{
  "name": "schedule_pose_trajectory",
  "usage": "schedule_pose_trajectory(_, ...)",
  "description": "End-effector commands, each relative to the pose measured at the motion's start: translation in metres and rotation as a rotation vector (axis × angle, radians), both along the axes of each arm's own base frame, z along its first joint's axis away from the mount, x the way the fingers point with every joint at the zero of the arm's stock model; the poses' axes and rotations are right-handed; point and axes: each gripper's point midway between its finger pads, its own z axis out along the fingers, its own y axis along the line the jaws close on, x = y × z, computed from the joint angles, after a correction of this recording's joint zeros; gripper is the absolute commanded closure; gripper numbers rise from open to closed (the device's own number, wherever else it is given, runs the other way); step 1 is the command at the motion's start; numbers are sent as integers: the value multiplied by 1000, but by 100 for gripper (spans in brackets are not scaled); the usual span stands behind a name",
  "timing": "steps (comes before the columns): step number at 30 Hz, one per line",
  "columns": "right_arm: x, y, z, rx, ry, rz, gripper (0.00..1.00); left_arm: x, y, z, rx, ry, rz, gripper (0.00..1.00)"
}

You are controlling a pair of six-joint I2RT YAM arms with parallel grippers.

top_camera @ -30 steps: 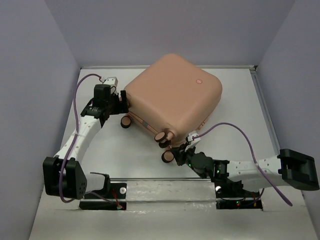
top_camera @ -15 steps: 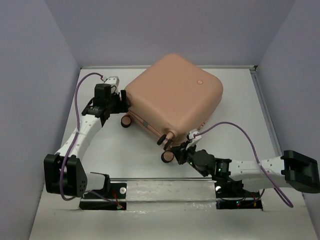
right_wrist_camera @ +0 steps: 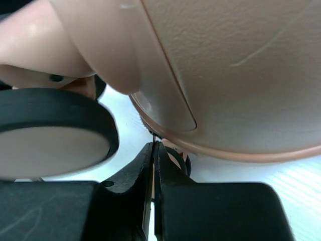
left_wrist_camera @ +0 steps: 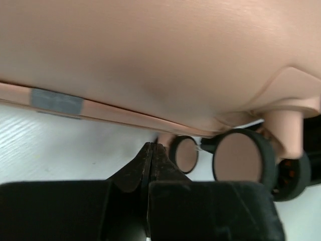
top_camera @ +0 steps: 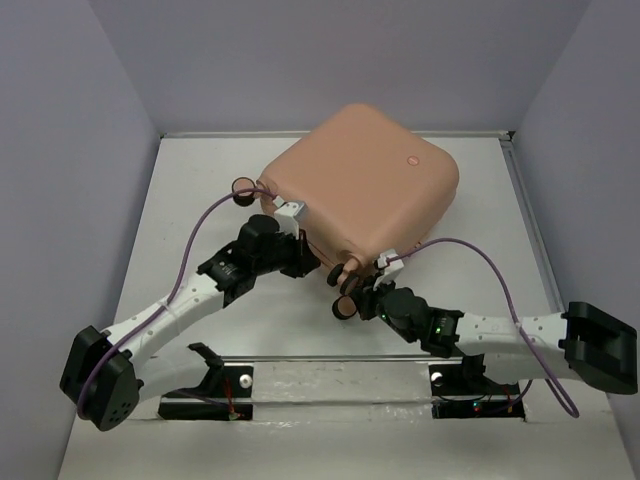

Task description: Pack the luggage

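The luggage [top_camera: 370, 185], a peach-pink hard-shell suitcase, lies shut on the white table, one corner toward the arms. My left gripper [top_camera: 308, 268] is shut and empty at its near edge. In the left wrist view the left gripper [left_wrist_camera: 152, 146] sits just under the shell seam [left_wrist_camera: 115, 114], left of two peach-capped wheels [left_wrist_camera: 239, 160]. My right gripper [top_camera: 363, 297] is shut beside the corner wheels [top_camera: 345, 307]. In the right wrist view the right gripper [right_wrist_camera: 153, 145] touches the seam [right_wrist_camera: 165, 131], with a thin dark sliver at its tips. I cannot tell whether it grips that.
Lavender walls close in the table [top_camera: 200, 200] on the left, back and right. A metal rail [top_camera: 330, 365] with both arm bases runs along the near edge. Another wheel [top_camera: 243, 188] pokes out at the luggage's left corner. Purple cables loop over both arms.
The left arm swung from the luggage's left corner to its near edge and its gripper shut. The luggage shifted back and to the right. The right gripper followed, still shut.
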Motion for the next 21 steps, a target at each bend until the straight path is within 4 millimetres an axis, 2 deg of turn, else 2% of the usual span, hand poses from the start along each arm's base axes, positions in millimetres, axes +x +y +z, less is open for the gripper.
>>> schedule_pose_trajectory(1, 18, 12, 37, 92, -82, -33, 93, -14, -24, 32, -154, -39, -58, 94)
schedule_pose_trajectory(3, 16, 10, 48, 88, -96, -19, 93, -19, -25, 38, -174, -46, -75, 94)
schedule_pose_trajectory(4, 16, 7, 55, 81, -101, -11, 93, -27, -27, 49, -219, -69, -108, 94)
schedule_pose_trajectory(5, 14, 7, 56, 75, -96, 3, 93, -28, -26, 56, -240, -83, -105, 86)
schedule_pose_trajectory(6, 10, 7, 56, 64, -83, 24, 93, -34, -27, 61, -266, -76, -128, 73)
schedule_pose_trajectory(7, 2, 5, 46, 37, -35, 54, 93, -40, -26, 70, -291, -90, -142, 61)
schedule_pose_trajectory(8, -5, 6, 39, 30, -3, 83, 93, -47, -26, 72, -312, -76, -159, 38)
schedule_pose_trajectory(11, -21, -7, 9, -23, 137, 79, 93, -58, -22, 79, -344, -78, -178, 10)
schedule_pose_trajectory(12, -23, -12, 5, -35, 177, 57, 91, -61, -22, 80, -351, -73, -183, 6)
schedule_pose_trajectory(13, -28, -27, -11, -90, 246, 9, 63, -65, -21, 82, -370, -72, -193, 2)
schedule_pose_trajectory(15, -30, -42, -14, -112, 281, -45, 33, -68, -22, 85, -393, -69, -203, 1)
schedule_pose_trajectory(16, -26, -60, -18, -131, 300, -141, 17, -69, -24, 87, -403, -65, -210, 1)
schedule_pose_trajectory(17, -24, -69, -15, -120, 295, -186, 12, -69, -26, 86, -402, -60, -220, 1)
schedule_pose_trajectory(18, -18, -85, -4, -76, 273, -259, 9, -69, -30, 80, -389, -40, -233, 1)
schedule_pose_trajectory(21, -4, -110, 22, 22, 220, -366, 10, -69, -41, 82, -377, -38, -267, 1)
